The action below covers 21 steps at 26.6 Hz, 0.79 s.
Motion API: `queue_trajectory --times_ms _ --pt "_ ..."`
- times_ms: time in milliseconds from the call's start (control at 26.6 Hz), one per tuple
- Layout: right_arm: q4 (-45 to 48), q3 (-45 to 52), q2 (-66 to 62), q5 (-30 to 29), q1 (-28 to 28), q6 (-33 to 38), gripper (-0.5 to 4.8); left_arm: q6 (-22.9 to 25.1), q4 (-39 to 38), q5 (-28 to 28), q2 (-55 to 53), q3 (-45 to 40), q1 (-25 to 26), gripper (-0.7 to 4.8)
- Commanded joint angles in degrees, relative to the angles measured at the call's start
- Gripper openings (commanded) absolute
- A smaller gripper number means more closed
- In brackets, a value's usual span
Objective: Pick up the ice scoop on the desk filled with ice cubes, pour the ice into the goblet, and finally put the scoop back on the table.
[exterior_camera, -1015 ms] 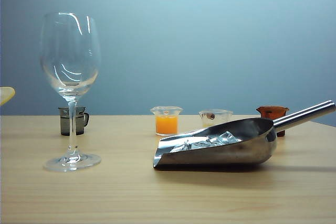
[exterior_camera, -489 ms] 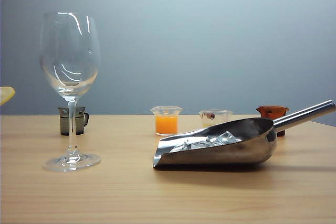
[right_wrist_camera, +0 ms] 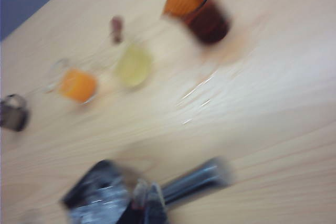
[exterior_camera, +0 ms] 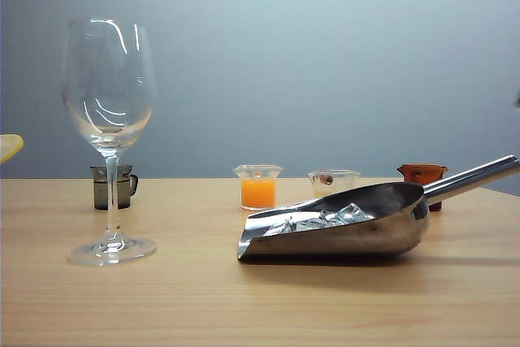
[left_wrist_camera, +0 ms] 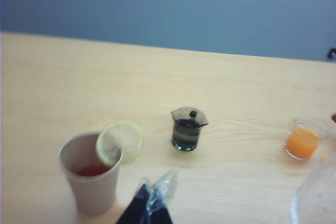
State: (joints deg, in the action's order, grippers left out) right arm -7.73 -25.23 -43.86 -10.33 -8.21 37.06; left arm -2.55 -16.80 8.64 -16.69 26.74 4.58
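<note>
Change since a second ago is slight in the exterior view: a dark sliver now cuts the upper right edge, probably the right arm arriving, while the shiny stainless-steel ice scoop (exterior_camera: 341, 229) and everything else on the light beige wood-grain desk (exterior_camera: 203, 298) lie exactly as before. You should read this as the approach only; nothing has been lifted or poured.

The right gripper (right_wrist_camera: 149, 203) hangs over the desk above the scoop's straight tubular handle (right_wrist_camera: 197, 179); the right wrist view is badly smeared, and its fingers read as closed together and empty, so you would have to open them before any grasp. The left gripper (left_wrist_camera: 152, 205) hovers above the desk near a beige paper cup (left_wrist_camera: 92, 174); its fingers appear pressed together, holding nothing.

The scoop rests on the desk right of centre, mouth toward the tall clear goblet (exterior_camera: 110, 132), which stands upright and empty well to its left.

Count:
- 1 ice scoop, holding a heap of small clear ice cubes (exterior_camera: 321, 219), too merged to count.
- 1 goblet.
- 1 small dark grey glass mug (exterior_camera: 114, 187).
- 2 small clear beakers: 1 with orange liquid (exterior_camera: 258, 187), 1 with pale yellow liquid.
- 1 brown-orange cup (exterior_camera: 422, 176).
- 1 paper cup of reddish drink with 1 lemon slice (left_wrist_camera: 119, 142) on its rim.
</note>
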Motion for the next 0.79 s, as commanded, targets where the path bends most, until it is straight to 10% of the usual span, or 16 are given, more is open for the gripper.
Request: queue_trajectory --times_ms 38,526,790 --pt "8.55 0.52 -2.27 1.55 -4.52 10.54 -0.04 3.19 -0.26 3.93 -3.1 3.89 -4.28 -0.06" --pt "12.68 7.69 -2.21 6.23 -10.21 22.93 -0.04 4.31 -7.8 -4.04 -5.07 5.57 -24.35 -0.06" --pt "13.77 9.64 -0.83 7.61 -10.21 24.11 -0.05 4.26 -7.98 -3.91 -5.11 5.57 -25.88 -0.06"
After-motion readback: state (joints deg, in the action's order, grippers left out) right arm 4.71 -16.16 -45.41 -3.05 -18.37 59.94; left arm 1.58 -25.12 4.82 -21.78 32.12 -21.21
